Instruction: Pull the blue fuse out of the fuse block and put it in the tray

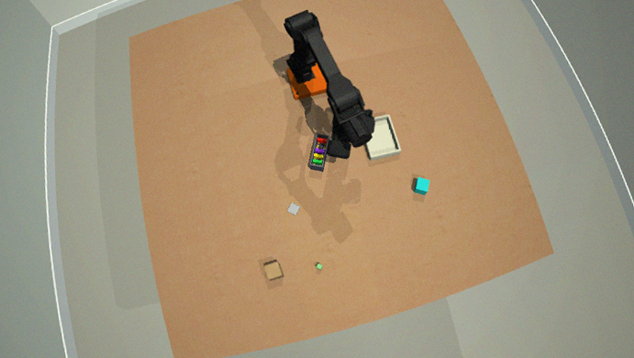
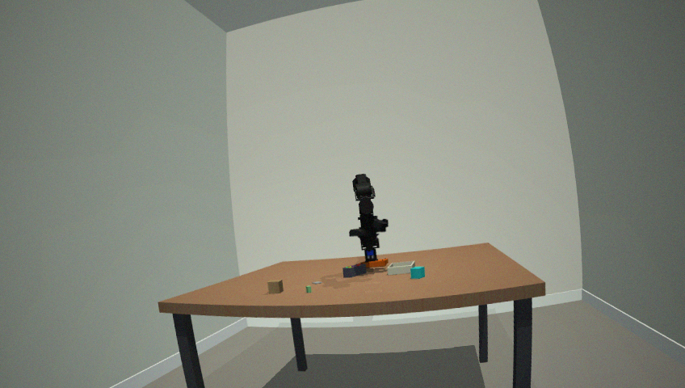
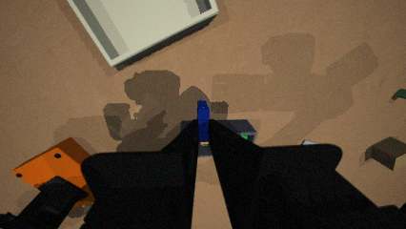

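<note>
The blue fuse [image 2: 370,252] [image 3: 203,112] is upright between the two fingertips of my gripper [image 3: 202,124]. The gripper is shut on it and holds it above the table, clear of the block. The dark fuse block [image 1: 315,167] [image 2: 354,272] [image 3: 233,125] stands on the table with red [image 1: 321,140], purple [image 1: 319,150], yellow [image 1: 318,156] and green [image 1: 317,161] fuses in it. The pale tray [image 1: 385,155] [image 2: 400,271] [image 3: 164,37] is on the other side of the gripper and shows no fuse. The arm hides the fingertips in the top view.
The orange arm base [image 1: 308,88] [image 3: 52,167] is behind the block. A cyan cube [image 1: 421,185] [image 2: 417,272] stands in front of the tray. A grey flat piece [image 1: 293,208], a tan block [image 1: 273,270] [image 2: 275,287] and a small green piece [image 1: 318,266] are further forward.
</note>
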You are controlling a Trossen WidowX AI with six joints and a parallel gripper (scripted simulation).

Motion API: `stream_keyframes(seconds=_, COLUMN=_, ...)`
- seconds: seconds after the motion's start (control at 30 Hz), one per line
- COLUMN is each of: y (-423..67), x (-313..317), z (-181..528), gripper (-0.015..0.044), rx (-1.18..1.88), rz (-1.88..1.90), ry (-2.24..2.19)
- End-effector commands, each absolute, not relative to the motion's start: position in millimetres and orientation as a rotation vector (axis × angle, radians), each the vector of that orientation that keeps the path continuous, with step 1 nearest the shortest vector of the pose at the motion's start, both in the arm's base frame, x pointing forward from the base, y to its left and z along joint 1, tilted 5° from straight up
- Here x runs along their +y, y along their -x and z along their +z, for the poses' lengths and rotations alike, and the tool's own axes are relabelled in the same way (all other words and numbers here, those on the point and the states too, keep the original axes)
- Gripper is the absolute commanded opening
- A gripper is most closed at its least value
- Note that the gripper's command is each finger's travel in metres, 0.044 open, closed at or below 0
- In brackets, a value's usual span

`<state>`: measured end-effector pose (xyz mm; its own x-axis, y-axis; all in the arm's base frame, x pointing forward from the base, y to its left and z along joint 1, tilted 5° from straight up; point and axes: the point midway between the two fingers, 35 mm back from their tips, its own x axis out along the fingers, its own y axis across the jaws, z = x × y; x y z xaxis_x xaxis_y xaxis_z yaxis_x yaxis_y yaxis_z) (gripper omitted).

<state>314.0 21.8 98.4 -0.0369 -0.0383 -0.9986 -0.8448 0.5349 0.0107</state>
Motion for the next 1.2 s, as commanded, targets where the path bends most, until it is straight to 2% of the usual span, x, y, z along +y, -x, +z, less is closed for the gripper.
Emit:
stream_keyframes(seconds=0.0, y=-319, x=44, z=98, gripper=0.0000, rx=1.476, rz=0.779, ry=0.796)
stream_keyframes(seconds=0.57, y=-323, x=148, z=92, gripper=0.0000, rx=1.475, rz=0.785, ry=0.790)
stream_keyframes(seconds=1.17, y=-322, x=148, z=69, gripper=0.0000, rx=1.475, rz=0.785, ry=0.790)
